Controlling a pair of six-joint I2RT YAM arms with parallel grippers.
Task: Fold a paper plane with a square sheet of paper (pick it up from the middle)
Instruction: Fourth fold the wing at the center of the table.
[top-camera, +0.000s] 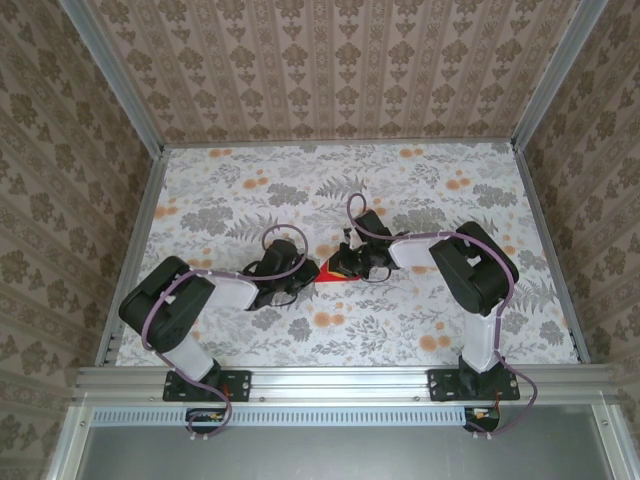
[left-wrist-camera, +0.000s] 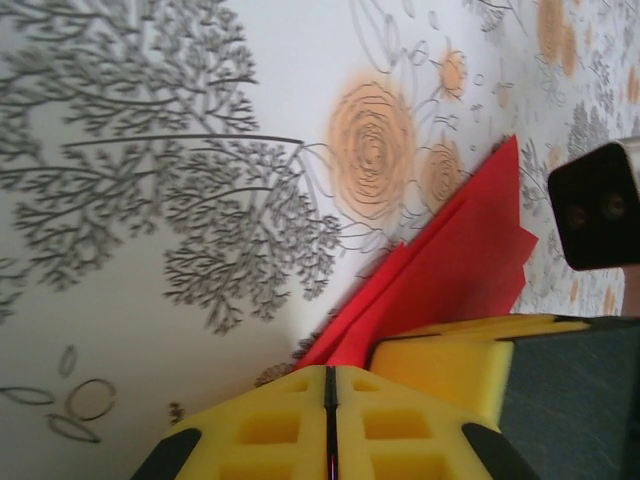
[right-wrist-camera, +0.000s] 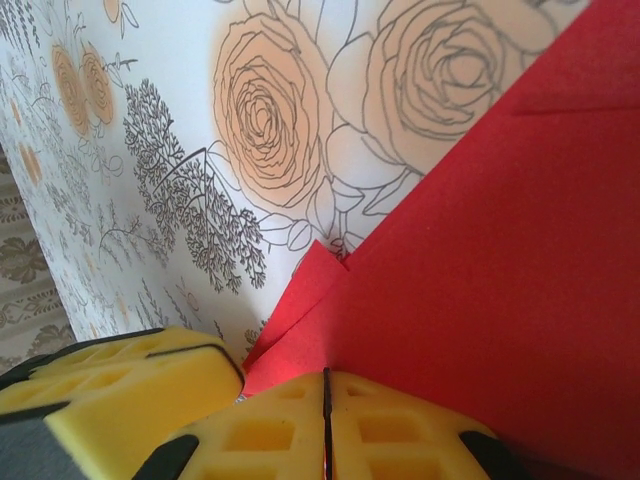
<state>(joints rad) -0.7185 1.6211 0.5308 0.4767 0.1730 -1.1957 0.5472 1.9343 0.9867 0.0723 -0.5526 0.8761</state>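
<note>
The red paper (top-camera: 331, 273) lies folded in layered creases at the middle of the flowered table (top-camera: 240, 190), between both grippers. My left gripper (top-camera: 308, 272) comes in from the left; in the left wrist view its yellow fingers (left-wrist-camera: 280, 425) are pressed together, and the paper (left-wrist-camera: 460, 260) runs into their seam (left-wrist-camera: 330, 372). My right gripper (top-camera: 346, 266) meets it from the right, shut (right-wrist-camera: 325, 375) on the paper's (right-wrist-camera: 480, 230) near edge. Each wrist view shows the other gripper's yellow finger (left-wrist-camera: 445, 365) (right-wrist-camera: 130, 395) close beside. A smaller flap (right-wrist-camera: 305, 290) sticks out at the left.
Patterned walls and aluminium rails (top-camera: 340, 142) enclose the table on three sides. A black part of the right arm (left-wrist-camera: 597, 205) hangs just right of the paper in the left wrist view. Both arm bases (top-camera: 205, 383) (top-camera: 470, 385) sit at the near edge.
</note>
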